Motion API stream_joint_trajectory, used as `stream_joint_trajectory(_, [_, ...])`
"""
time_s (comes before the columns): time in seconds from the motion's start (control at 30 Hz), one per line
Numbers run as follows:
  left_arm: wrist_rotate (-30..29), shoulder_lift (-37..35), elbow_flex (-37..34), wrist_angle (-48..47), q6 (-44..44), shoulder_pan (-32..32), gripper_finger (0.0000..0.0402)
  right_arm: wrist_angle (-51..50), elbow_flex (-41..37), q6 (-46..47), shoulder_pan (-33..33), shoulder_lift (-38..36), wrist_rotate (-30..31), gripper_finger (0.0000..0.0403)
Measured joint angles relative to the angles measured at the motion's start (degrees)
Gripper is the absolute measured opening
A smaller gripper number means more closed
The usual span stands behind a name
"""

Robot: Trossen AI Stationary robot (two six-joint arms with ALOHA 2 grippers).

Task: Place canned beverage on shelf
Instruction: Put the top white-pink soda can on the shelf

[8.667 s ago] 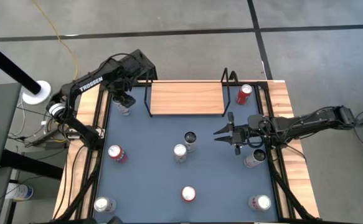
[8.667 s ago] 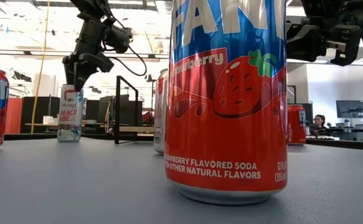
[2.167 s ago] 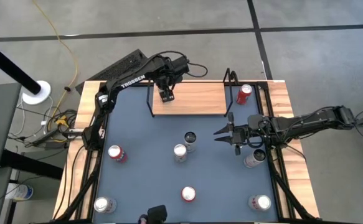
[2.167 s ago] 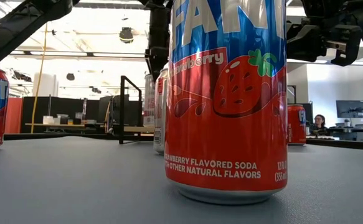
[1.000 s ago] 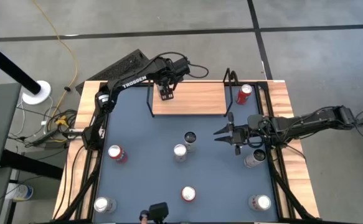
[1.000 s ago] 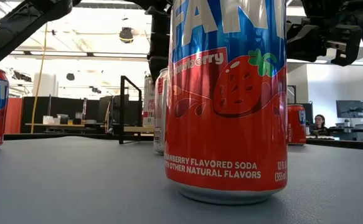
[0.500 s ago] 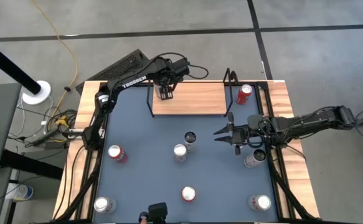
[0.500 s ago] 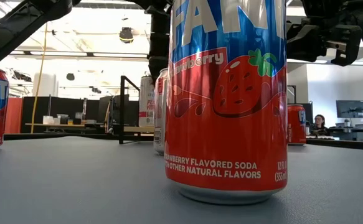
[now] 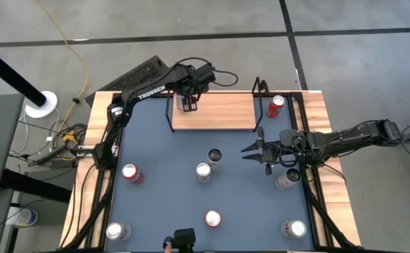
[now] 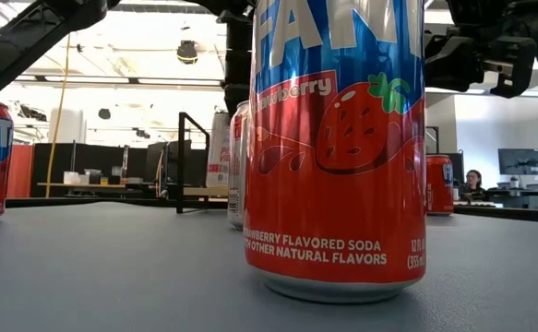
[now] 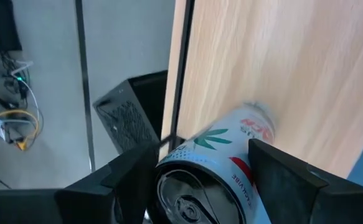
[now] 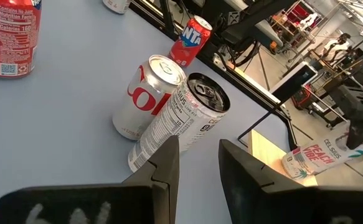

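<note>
The left gripper (image 9: 188, 105) straddled a white Celsius can (image 11: 221, 163) standing on the shelf (image 9: 222, 112), a smooth light-wood board on black wire. Whether its jaws gripped could not be told. The right gripper (image 9: 249, 150) hung nearby, slightly parted and empty.

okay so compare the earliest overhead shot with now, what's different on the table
The left gripper carried the white Celsius can from the table's far-left corner to the left end of the shelf, where the can now stands on the board. Its fingers still flank the can and are closer together than in the earliest shot. The right gripper and the other cans, including the red can beside the shelf, stayed put.
</note>
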Motion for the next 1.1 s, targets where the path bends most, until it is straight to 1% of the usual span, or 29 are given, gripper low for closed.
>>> stream_joint_trajectory(0.13, [0.1,0.2,1.7,0.3,0.8,-0.6,0.0237,1.8,0.0,0.0,-0.1,0.0,0.0,0.0111])
stream_joint_trajectory(0.4, [-0.2,0.2,7.7,0.2,0.6,-2.5,0.0237,3.2,0.0,0.0,-0.1,0.1,0.0,0.0111])
stream_joint_trajectory(0.5, [-2.1,-0.4,7.6,0.0,0.0,-3.1,0.0237,5.8,0.0,0.0,-0.1,1.3,0.0,0.0111])
stream_joint_trajectory(0.63, [-4.3,-0.6,7.6,-4.6,-2.7,-3.2,0.0238,8.2,0.0,-0.7,-0.1,4.1,0.0,0.0111])
stream_joint_trajectory(0.7, [-3.5,-0.6,7.6,-7.9,-3.6,-3.1,0.0238,9.2,0.0,-1.3,-0.1,5.4,0.1,0.0111])
stream_joint_trajectory(0.8, [0.2,-0.7,7.6,-11.7,-4.3,-3.1,0.0236,10.2,0.0,-2.5,-0.1,6.5,0.1,0.0111])
stream_joint_trajectory(0.87, [3.7,-0.7,7.6,-13.1,-4.3,-3.4,0.0228,11.4,0.0,-2.5,-0.1,7.0,0.1,0.0111])
stream_joint_trajectory(0.93, [5.1,-0.7,7.6,-13.5,-4.3,-3.7,0.0212,11.5,0.0,-2.6,-0.1,7.0,0.1,0.0111])
stream_joint_trajectory(1.03, [4.4,-0.7,7.6,-13.5,-3.6,-4.0,0.0181,11.4,0.0,-2.5,-0.1,7.0,0.2,0.0111])
stream_joint_trajectory(1.1, [2.1,-0.7,7.6,-13.4,-3.3,-4.0,0.0159,11.3,0.0,-2.5,-0.1,7.1,0.5,0.0111])
